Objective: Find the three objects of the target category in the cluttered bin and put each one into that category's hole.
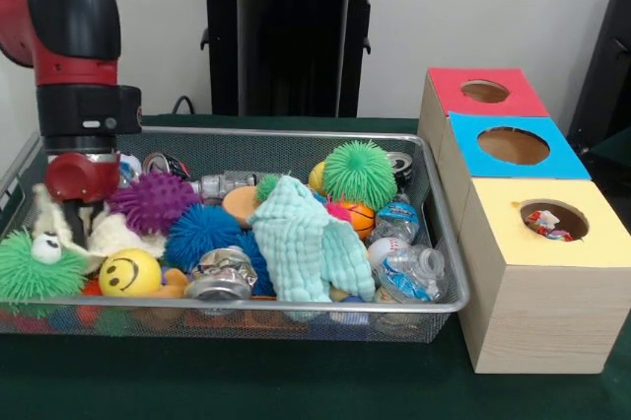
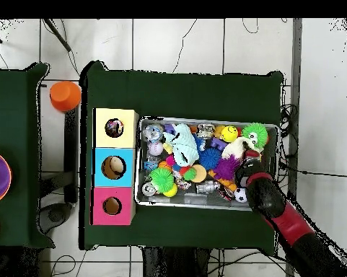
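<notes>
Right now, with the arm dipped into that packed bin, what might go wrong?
The gripper is down among crowded toys by the purple spiky ball and white plush, so it might catch the wrong thing or push neighbours aside. The mint cloth drapes over other items and may hide targets. The yellow box's hole already holds something; whether another piece could jam there is unclear.

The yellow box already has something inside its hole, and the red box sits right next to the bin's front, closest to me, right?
Not quite. The yellow box does have something in its hole, but it is the one nearest the camera. The red box stands farthest back, behind the blue box, as the front view shows.
</notes>
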